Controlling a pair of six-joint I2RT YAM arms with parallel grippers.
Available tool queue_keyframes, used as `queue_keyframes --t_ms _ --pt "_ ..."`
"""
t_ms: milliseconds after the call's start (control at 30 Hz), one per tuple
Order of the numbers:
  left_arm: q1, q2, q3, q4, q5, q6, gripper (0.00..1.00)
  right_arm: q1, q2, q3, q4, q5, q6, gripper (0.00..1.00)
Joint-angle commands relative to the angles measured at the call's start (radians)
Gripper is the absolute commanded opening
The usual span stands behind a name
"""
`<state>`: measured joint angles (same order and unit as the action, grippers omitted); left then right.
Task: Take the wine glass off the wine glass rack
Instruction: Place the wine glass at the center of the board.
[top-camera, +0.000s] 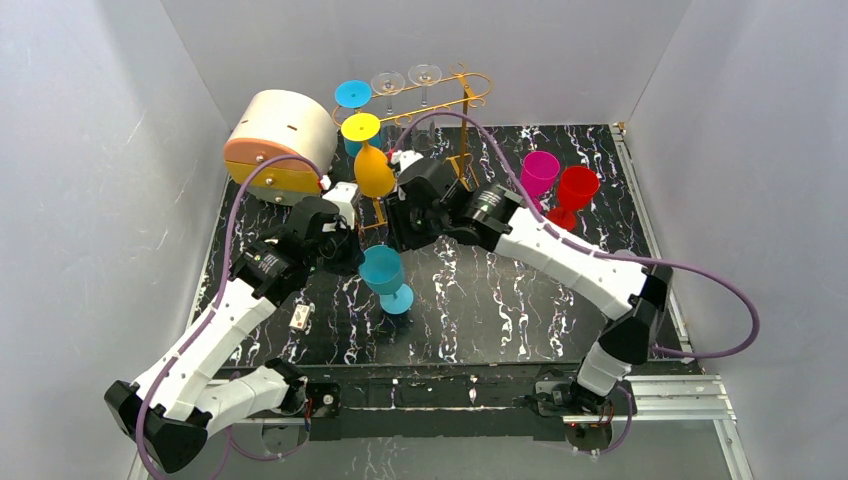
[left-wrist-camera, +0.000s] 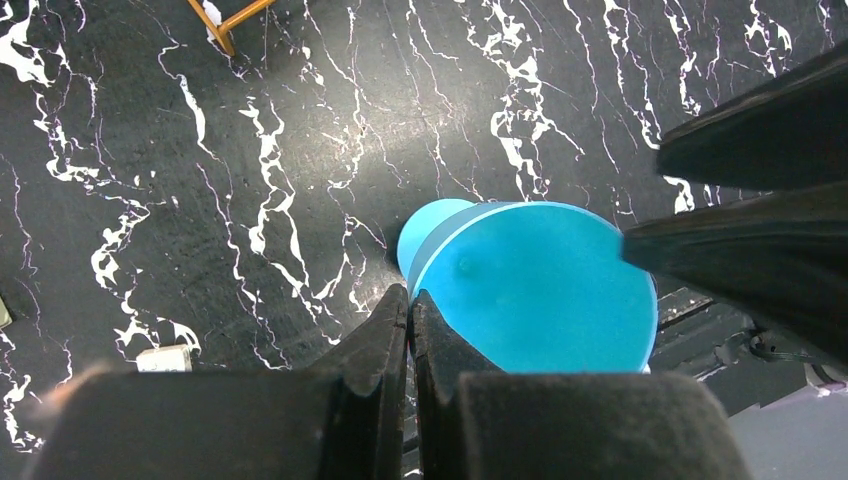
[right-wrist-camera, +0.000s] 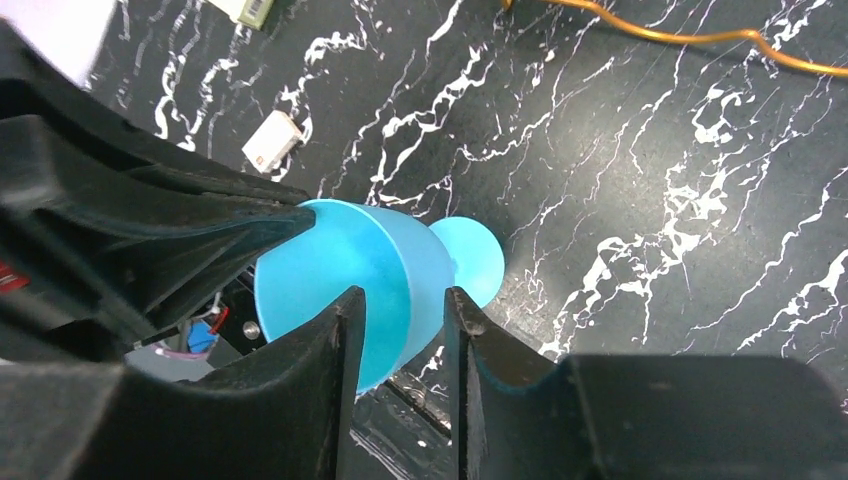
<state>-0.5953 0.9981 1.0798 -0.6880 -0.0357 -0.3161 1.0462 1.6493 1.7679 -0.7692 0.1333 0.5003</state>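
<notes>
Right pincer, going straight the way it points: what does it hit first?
The cyan glass: its bowl sits right ahead of the open right pincer, though how near is unclear.

Off to the back left there's a round cream-and-orange drawer box (top-camera: 280, 140) sitting on the black marble-look table (top-camera: 500, 300), pretty much tucked into the corner of the plain white walls (top-camera: 90, 150). Over on the right side a magenta goblet (top-camera: 539, 172) and a red goblet (top-camera: 576, 188) stand upright just beside each other. There's also a small white tag-like thing (top-camera: 300, 317) lying flat near the front left, can't really tell what it is.
</notes>
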Motion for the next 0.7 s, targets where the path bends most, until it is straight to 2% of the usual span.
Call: queue_keyframes --t_ms 0,33,233,300,367,433,533,600,667 --pt "-0.007 -0.009 0.023 0.016 -0.010 -0.026 0.00 0.022 0.056 0.057 -0.040 0.043 -0.014 0.41" --pt "-0.007 -0.009 0.022 0.017 -0.006 -0.026 0.00 0.025 0.070 0.065 -0.051 0.054 -0.016 0.41" --pt "-0.007 -0.018 0.017 0.017 -0.006 -0.017 0.00 0.045 0.126 0.098 -0.100 0.130 -0.037 0.19" --pt "-0.008 -0.013 0.021 0.005 -0.017 -0.015 0.00 0.050 0.131 0.107 -0.108 0.152 -0.039 0.16" --pt "-0.008 -0.006 0.030 -0.012 -0.017 -0.009 0.00 0.054 0.137 0.121 -0.117 0.166 -0.048 0.06" --pt "-0.007 -0.007 0.037 -0.015 -0.008 -0.011 0.00 0.059 0.142 0.131 -0.127 0.190 -0.055 0.01" --pt "-0.007 -0.014 0.040 -0.007 0.008 -0.022 0.00 0.064 0.141 0.128 -0.128 0.221 -0.060 0.01" --pt "-0.007 -0.018 0.039 0.006 0.034 -0.026 0.06 0.064 0.133 0.115 -0.118 0.242 -0.064 0.01" --pt "-0.007 -0.021 0.037 0.015 0.072 -0.032 0.19 0.064 0.122 0.094 -0.103 0.272 -0.070 0.01"
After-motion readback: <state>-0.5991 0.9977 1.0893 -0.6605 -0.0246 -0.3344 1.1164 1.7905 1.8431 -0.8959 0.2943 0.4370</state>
